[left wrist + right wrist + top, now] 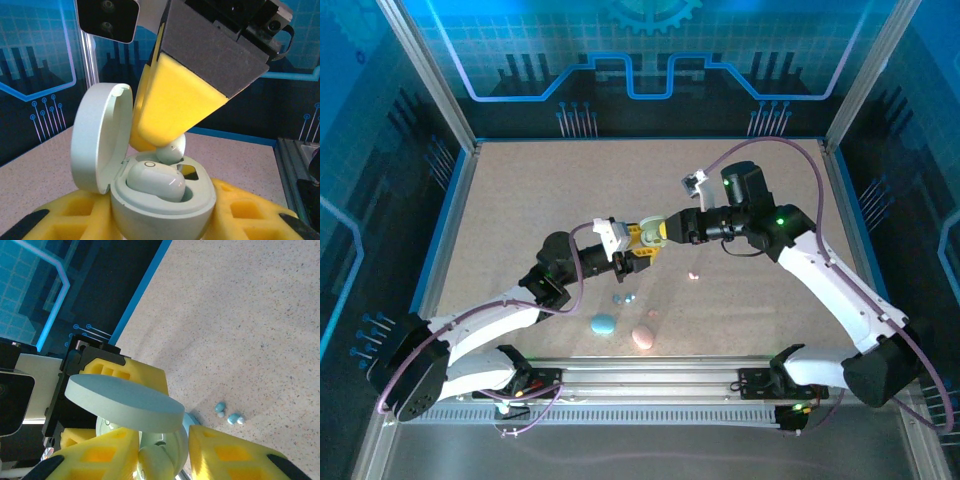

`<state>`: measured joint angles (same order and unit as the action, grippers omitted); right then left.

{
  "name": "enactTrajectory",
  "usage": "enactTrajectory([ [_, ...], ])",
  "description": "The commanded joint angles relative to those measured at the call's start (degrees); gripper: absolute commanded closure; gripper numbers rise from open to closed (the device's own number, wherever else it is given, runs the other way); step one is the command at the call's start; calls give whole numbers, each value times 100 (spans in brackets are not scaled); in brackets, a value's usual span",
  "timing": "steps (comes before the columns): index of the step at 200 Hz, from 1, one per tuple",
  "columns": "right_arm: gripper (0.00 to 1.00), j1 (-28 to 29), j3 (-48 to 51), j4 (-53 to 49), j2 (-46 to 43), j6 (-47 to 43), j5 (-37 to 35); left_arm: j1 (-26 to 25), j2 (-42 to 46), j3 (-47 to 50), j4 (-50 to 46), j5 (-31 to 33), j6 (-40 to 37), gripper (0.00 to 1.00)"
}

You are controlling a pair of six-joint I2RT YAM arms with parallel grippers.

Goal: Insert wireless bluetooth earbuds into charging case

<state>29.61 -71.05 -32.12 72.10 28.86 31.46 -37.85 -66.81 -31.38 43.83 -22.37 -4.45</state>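
Note:
My left gripper [633, 247] is shut on an open pale-green charging case [165, 205], held above the middle of the table, its lid [100, 135] swung up to the left. One pale earbud [155, 180] sits in its slot. A second pale earbud [174, 149] leans tilted over the other slot, under the yellow fingers [175, 105] of my right gripper [653, 233]. From the right wrist this bud [155, 465] rests against one finger [95, 455], with a gap to the other; the jaws stand slightly apart.
On the table below lie two light-blue earbuds [623, 297], a blue case [603, 323], a pink case [643, 338] and two pink buds [652, 314] [693, 276]. The blue buds [227, 414] also appear in the right wrist view. Metal frame posts and blue walls ring the table.

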Motion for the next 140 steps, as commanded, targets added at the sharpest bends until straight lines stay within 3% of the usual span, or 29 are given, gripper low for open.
enactTrajectory([
  [1, 70, 36, -190, -152, -150, -118, -99, -54, 89, -115, 319, -145, -3, 65],
  [95, 69, 45, -338, -225, -80, -65, -90, -51, -49, -101, 543, -205, 364, 65],
  [140, 63, 54, -406, -167, -128, -24, -2, -51, -137, -62, 657, -146, 393, 65],
])
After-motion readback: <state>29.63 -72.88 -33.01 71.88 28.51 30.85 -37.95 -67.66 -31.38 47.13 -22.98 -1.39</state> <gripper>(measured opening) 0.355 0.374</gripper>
